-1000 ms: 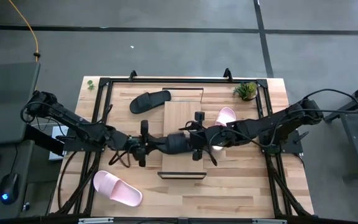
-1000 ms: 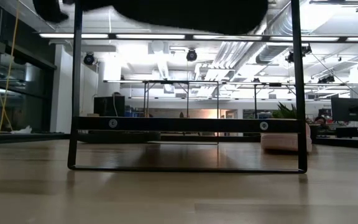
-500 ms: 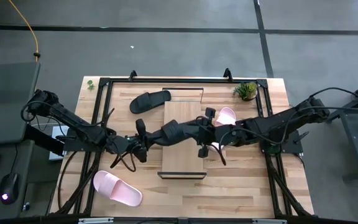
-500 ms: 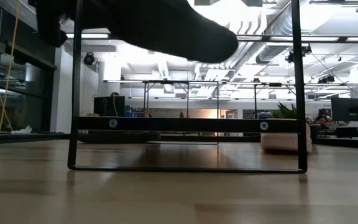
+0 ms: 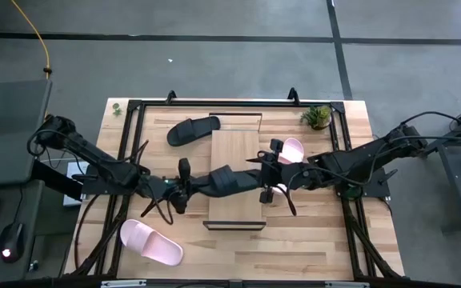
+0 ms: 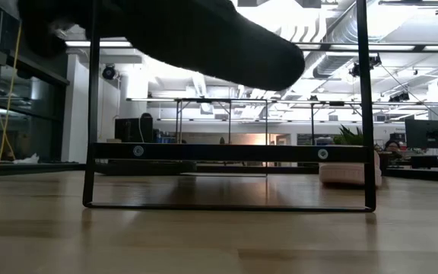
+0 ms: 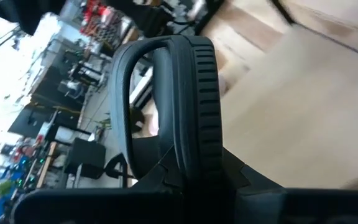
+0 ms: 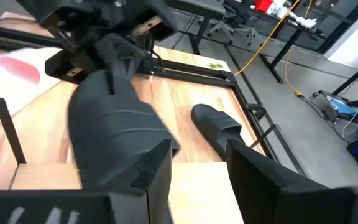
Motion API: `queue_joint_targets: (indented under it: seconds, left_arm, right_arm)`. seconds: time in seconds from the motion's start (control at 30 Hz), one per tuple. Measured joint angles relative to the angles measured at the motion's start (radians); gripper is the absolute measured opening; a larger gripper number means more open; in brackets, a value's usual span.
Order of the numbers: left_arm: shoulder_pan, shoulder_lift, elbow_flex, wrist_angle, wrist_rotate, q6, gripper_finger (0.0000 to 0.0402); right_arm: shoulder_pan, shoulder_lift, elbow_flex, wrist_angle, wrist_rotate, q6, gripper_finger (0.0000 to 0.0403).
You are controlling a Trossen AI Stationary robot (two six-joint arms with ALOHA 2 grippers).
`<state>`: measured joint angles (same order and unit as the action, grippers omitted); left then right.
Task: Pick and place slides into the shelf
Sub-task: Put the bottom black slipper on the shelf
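One black slide (image 5: 222,179) is held tilted above the left edge of the light-wood shelf (image 5: 238,156) at the tabletop's middle, another black slide (image 5: 193,130) lies near the far edge, and pink slides (image 5: 150,242) (image 5: 292,149) lie near the front-left corner and beside the shelf's right edge.

Both dark six-joint arms stretch inward toward the middle, left two-finger gripper (image 5: 189,189) clamped tight, right two-finger gripper (image 5: 264,173) with its fingers (image 8: 261,176) parted, tips nearly meeting.

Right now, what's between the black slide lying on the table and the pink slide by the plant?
In the high view, the shelf's board end and wire frame lie between the black slide on the table and that pink slide.
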<state>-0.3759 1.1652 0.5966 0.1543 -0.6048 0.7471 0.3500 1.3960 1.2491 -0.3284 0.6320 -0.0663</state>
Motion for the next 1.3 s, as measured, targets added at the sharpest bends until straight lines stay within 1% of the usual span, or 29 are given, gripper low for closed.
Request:
queue_joint_targets:
  seconds: [0.13,0.3,0.4,0.47,0.7,1.1,1.3]
  left_arm:
    - [-0.07,0.0,0.0,-0.078,-0.074,-0.023,0.0021]
    - [-0.159,0.0,0.0,-0.078,-0.165,0.008,0.0021]
    - [-0.188,0.0,0.0,-0.076,-0.215,0.035,0.0021]
    - [-0.194,0.0,0.0,-0.076,-0.221,0.043,0.0021]
    - [-0.194,0.017,0.0,-0.083,-0.221,0.077,0.0021]
    - [-0.193,0.144,0.001,-0.078,-0.274,0.149,0.0021]
    - [-0.194,0.174,0.001,-0.013,-0.253,0.188,0.0021]
  right_arm:
    - [0.0,0.001,0.0,-0.007,-0.009,0.007,0.0142]
    - [0.0,0.001,-0.001,-0.002,-0.043,0.01,0.0142]
    - [0.0,0.001,-0.001,0.002,-0.073,0.011,0.0142]
    - [0.0,0.001,-0.001,0.004,-0.09,0.011,0.0142]
    - [0.0,0.002,-0.001,0.004,-0.09,0.011,0.0142]
    - [0.0,0.002,-0.001,0.002,-0.09,0.011,0.0142]
    - [0.0,0.002,-0.001,-0.004,-0.093,0.018,0.0142]
